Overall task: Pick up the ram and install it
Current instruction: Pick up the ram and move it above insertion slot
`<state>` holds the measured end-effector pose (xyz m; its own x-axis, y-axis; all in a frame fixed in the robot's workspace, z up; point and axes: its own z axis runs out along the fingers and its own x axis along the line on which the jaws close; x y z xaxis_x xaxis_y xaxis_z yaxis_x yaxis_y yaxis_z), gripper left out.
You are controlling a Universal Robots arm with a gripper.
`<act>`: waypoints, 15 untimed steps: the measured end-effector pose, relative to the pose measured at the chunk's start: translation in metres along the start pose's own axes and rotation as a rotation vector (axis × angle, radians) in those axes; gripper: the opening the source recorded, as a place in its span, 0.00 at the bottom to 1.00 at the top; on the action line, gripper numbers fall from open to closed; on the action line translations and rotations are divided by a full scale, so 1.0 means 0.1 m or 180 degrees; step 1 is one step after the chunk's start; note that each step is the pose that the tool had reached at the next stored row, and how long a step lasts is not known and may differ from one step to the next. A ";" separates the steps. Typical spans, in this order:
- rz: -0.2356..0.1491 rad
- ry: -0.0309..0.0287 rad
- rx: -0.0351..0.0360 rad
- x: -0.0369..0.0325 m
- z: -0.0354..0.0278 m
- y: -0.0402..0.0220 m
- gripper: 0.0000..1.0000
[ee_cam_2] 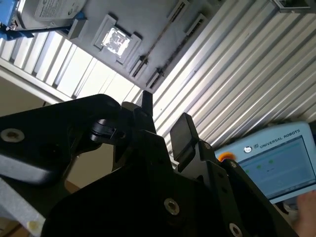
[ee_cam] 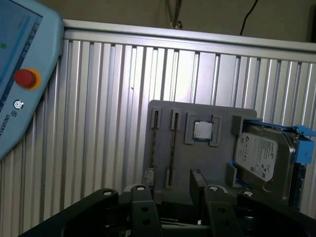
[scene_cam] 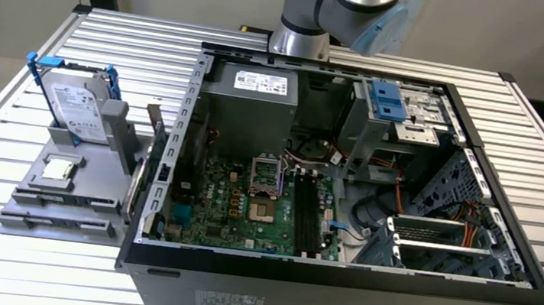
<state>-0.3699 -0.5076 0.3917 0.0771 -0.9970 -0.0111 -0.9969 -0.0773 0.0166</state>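
Grey holder (ee_cam: 197,160) near tool (ee_cam_2: 165,116); tool released, empty; white-labelled hard drive (ee_cam: 261,158) upright in holder.

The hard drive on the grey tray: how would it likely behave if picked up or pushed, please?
The hard drive looks like a rigid metal box, so probably stiff and heavy for its size. It stands propped on edge in the grey tray, so a sideways push might tip it. Its smooth casing could be slippery.
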 end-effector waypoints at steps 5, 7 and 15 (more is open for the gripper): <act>-0.0002 0.0000 0.0001 0.000 0.025 -0.001 1.00; -0.0002 0.0000 0.0001 0.000 0.054 -0.002 1.00; 0.0009 0.0000 0.0002 0.007 0.181 -0.070 1.00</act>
<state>-0.3632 -0.5076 0.3735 0.0744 -0.9972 -0.0112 -0.9971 -0.0746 0.0161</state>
